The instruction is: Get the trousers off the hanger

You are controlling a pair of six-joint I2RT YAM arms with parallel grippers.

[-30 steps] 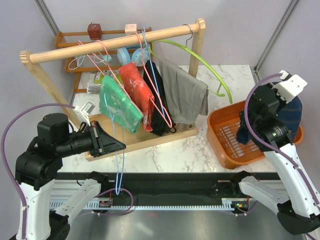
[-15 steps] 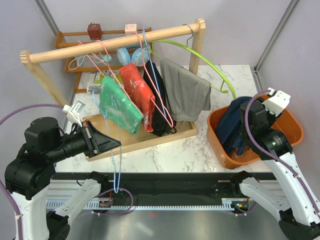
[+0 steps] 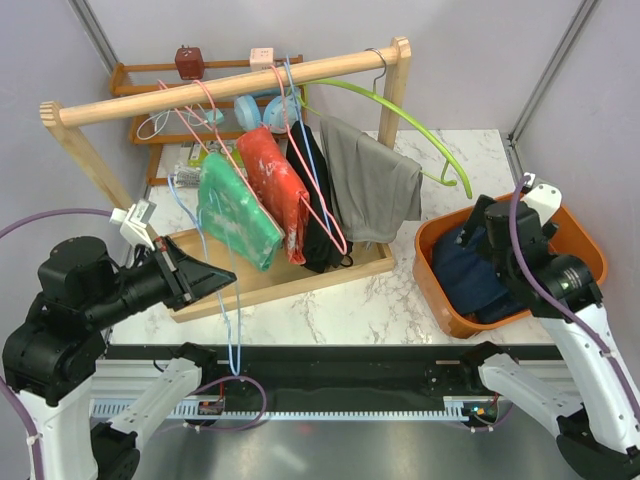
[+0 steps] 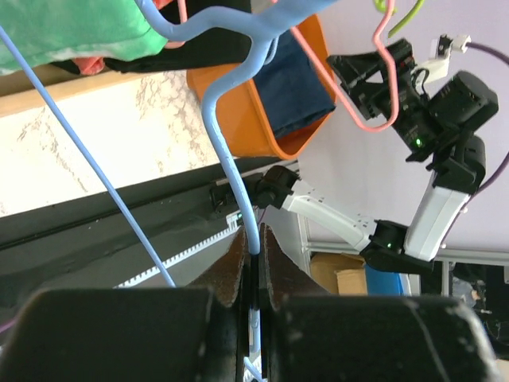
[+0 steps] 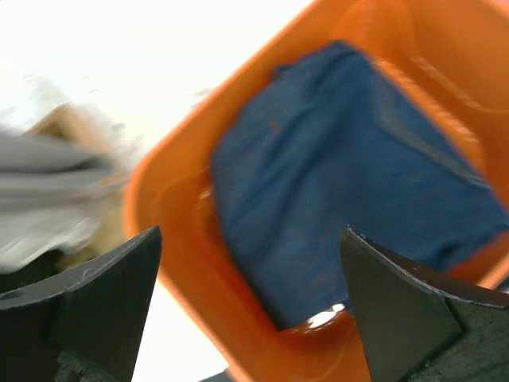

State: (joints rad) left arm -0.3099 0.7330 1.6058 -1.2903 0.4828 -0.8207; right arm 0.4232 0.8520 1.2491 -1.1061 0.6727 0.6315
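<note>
Because my left gripper (image 4: 253, 243) is pinched tight on a wire of the blue hanger (image 4: 225, 155), that hanger is drawn out from the wooden rack (image 3: 220, 88) towards my side of the table. I judge this steadies it. The mint-green trousers (image 3: 235, 215) seem to hang folded over a pink hanger, up under the rail beside the red garment (image 3: 275, 185), well above and beyond my closed left fingers.

My right gripper (image 5: 248, 239) stands spread wide and holds nothing. It hovers over the orange basket (image 5: 179, 239) at the right side of the table. The navy trousers (image 5: 342, 175) lie folded in the bottom of that basket, directly below the gap between my right fingers and clear of both. I take that pair as dealt with: off its hanger and put away. The mint-green pair hangs well to the left of my right gripper, past the grey garment (image 3: 372, 185).
</note>
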